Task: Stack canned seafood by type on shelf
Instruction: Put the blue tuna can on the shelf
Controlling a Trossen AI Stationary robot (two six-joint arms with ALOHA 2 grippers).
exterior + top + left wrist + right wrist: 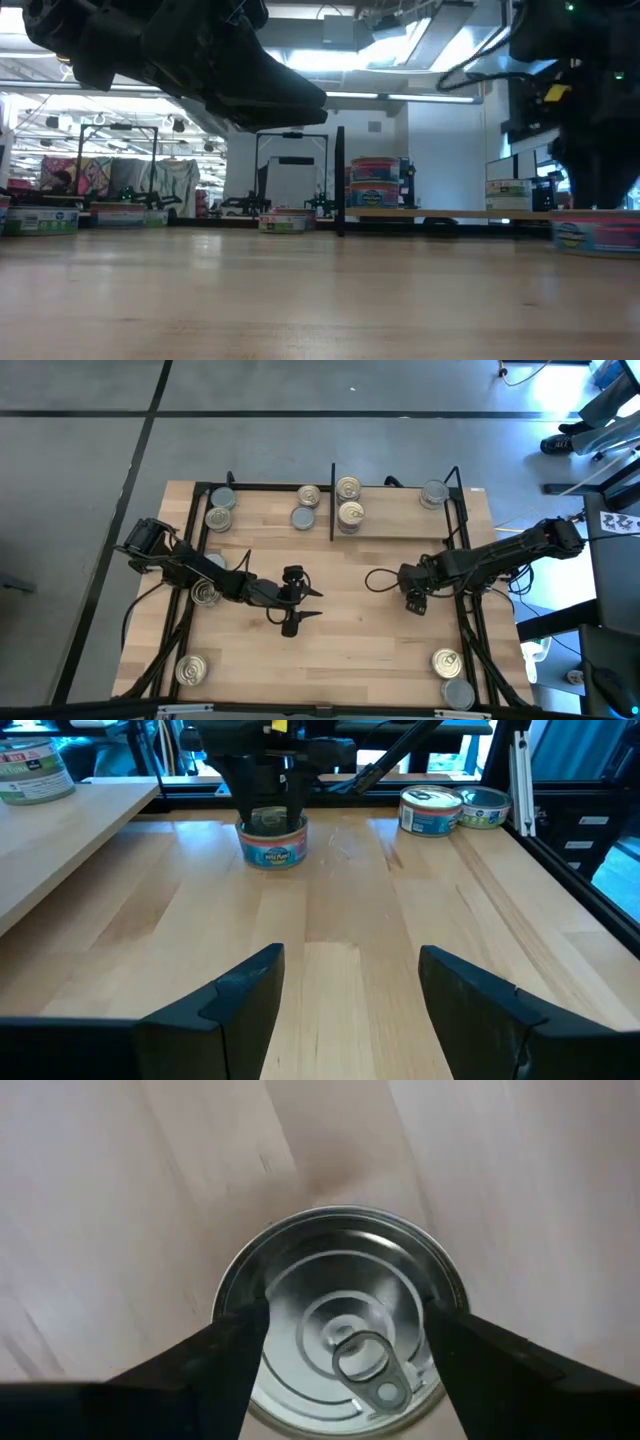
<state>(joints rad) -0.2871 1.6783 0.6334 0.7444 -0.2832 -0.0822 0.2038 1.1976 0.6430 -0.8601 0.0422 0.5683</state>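
Right gripper (345, 1355) jaws straddle a low round silver tin with a pull-tab lid (340, 1315) at the mid-right of the light-wood counter (340, 570), not yet clasping its rim. Judgement: lift it level toward the black-barred wooden shelf (390, 523) at the far edge. Left gripper (350, 985) hangs released mid-counter. The left wrist and low views show the tin's blue label.

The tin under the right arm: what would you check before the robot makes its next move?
1. Right gripper centred over the tin: ok.
2. Tin upright on the table, pull-tab lid up: ok.
3. Firm hold on the tin: not yet.
4. Left gripper clear of the tin, its fingers open and empty: ok.
5. Bare plank free on the shelf right of the divider: ok.
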